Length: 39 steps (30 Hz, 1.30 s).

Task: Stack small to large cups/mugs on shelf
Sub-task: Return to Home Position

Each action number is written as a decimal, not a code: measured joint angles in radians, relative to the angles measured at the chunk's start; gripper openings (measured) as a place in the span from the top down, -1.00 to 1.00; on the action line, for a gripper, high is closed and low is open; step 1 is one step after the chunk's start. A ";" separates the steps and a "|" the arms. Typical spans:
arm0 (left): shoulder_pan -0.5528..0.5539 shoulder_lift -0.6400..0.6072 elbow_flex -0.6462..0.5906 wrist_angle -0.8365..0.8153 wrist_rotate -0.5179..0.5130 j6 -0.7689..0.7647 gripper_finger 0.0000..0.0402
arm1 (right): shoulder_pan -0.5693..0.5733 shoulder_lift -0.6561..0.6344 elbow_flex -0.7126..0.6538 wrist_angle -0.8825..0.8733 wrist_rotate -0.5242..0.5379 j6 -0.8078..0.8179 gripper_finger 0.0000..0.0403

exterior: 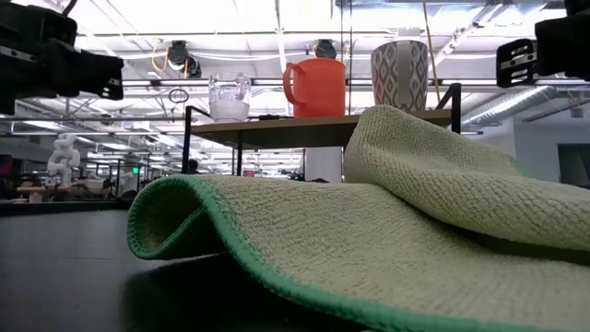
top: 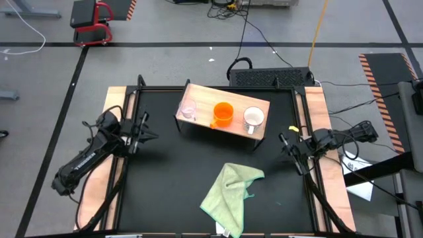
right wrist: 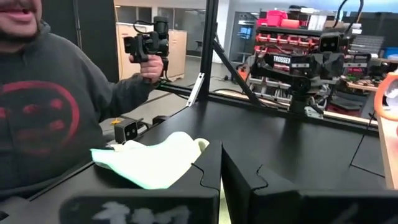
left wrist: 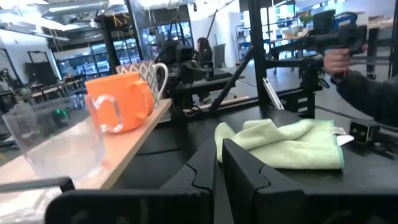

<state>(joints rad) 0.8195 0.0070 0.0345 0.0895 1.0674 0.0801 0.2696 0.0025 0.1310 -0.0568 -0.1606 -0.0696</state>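
Jaws of left gripper point(top: 145, 130) and right gripper point(top: 286, 146) closed, well apart from cups point(top: 223, 114) on shelf point(top: 206, 96).

Both arms matte black, built of tube links and blocky joints.
Left arm point(top: 86, 158): black cable looped along the links.
Right arm point(top: 340, 137): same build, cable loop near the wrist.
Left tool point(left wrist: 217, 149): two flat black fingers, stepped notches on inner edges.
Right tool point(right wrist: 221, 152): identical fingers; pale unreadable marking on the black bar below.
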 joint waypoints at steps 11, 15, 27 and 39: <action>-0.001 -0.004 0.000 -0.019 -0.048 0.019 0.85 | 0.003 0.000 0.000 -0.005 0.002 -0.018 1.00; -0.001 -0.004 0.000 -0.019 -0.048 0.020 0.85 | 0.003 0.000 0.000 -0.005 0.002 -0.023 1.00; -0.001 -0.004 0.000 0.020 -0.050 0.030 0.85 | 0.003 0.000 0.000 -0.005 0.002 -0.048 1.00; -0.001 -0.002 0.000 0.017 -0.128 -0.039 0.85 | 0.003 0.001 0.000 0.030 0.002 -0.010 1.00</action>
<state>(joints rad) 0.8185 0.0055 0.0349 0.1066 0.9390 0.0410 0.2722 0.0032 0.1310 -0.0271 -0.1583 -0.0793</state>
